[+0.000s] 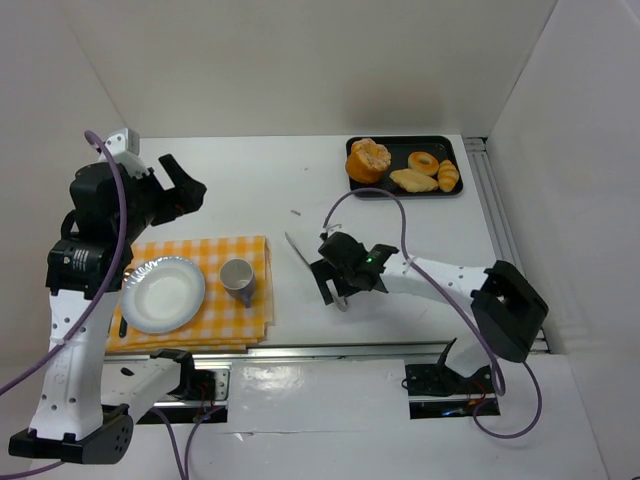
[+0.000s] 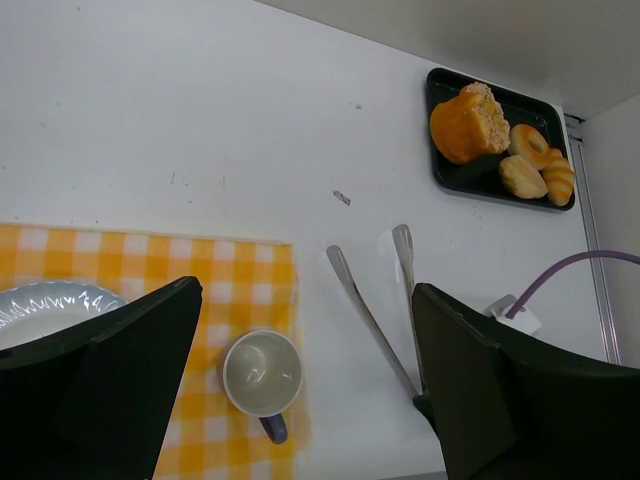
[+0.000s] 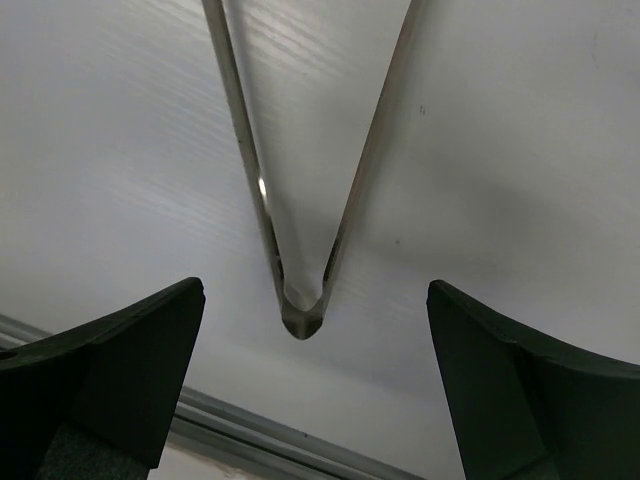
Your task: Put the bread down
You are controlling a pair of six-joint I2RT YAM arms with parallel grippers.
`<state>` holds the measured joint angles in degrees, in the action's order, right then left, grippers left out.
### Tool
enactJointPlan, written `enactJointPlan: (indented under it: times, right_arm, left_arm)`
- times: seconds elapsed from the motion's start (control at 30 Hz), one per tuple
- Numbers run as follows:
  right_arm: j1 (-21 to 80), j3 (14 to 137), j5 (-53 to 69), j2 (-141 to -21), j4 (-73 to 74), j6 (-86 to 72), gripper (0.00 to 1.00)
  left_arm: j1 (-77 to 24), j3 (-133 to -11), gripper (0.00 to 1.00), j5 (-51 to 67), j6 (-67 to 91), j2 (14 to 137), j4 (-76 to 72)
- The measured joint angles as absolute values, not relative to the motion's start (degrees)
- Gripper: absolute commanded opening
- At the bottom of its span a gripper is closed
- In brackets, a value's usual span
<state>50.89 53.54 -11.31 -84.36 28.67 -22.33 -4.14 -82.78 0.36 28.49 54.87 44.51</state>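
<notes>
Several breads lie on a black tray [image 1: 400,150] at the far right: a big orange bun [image 1: 368,160], a ring-shaped one [image 1: 424,162], a roll [image 1: 413,181] and a croissant [image 1: 448,176]. The tray [image 2: 480,175] and the orange bun [image 2: 465,122] also show in the left wrist view. Metal tongs [image 1: 298,250] lie flat on the table's middle. My right gripper [image 1: 335,290] is open and low over their hinge end [image 3: 303,315], one finger on each side and apart from it. My left gripper [image 1: 180,185] is open, empty and raised above the table's left.
A yellow checked cloth [image 1: 230,320] at the near left carries a white plate [image 1: 163,293] and a grey mug [image 1: 237,277]. A metal rail [image 1: 350,350] runs along the near edge. White walls close in the left, back and right.
</notes>
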Motion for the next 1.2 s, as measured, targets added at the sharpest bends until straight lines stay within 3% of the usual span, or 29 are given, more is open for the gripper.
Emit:
enactJointPlan:
  times: [0.23, 0.5, 0.67, 0.97, 1.2]
  right_arm:
    - [50.6, 53.7, -11.9, -91.2, 27.8, -20.6, 1.00]
    - [49.8, 53.7, -11.4, -94.1, 15.4, -18.6, 0.97]
    - [47.5, 56.4, -11.8, -100.6, 10.2, -18.4, 0.87]
    - [46.6, 58.8, -13.8, -102.8, 9.2, -19.3, 0.41]
    - [41.1, 62.5, -13.2, -94.7, 15.2, -19.8, 0.37]
  left_arm:
    - [-4.1, -82.3, 1.00, 1.0, 28.5, 54.9, 44.4]
    - [-4.1, -81.1, 1.00, 1.4, 28.5, 54.9, 44.2]
    - [-4.1, -80.4, 1.00, 1.4, 28.5, 54.9, 44.1]
    - [-4.1, -80.4, 1.00, 1.6, 28.4, 54.9, 44.0]
    - [-4.1, -80.4, 1.00, 1.8, 27.6, 54.9, 44.0]
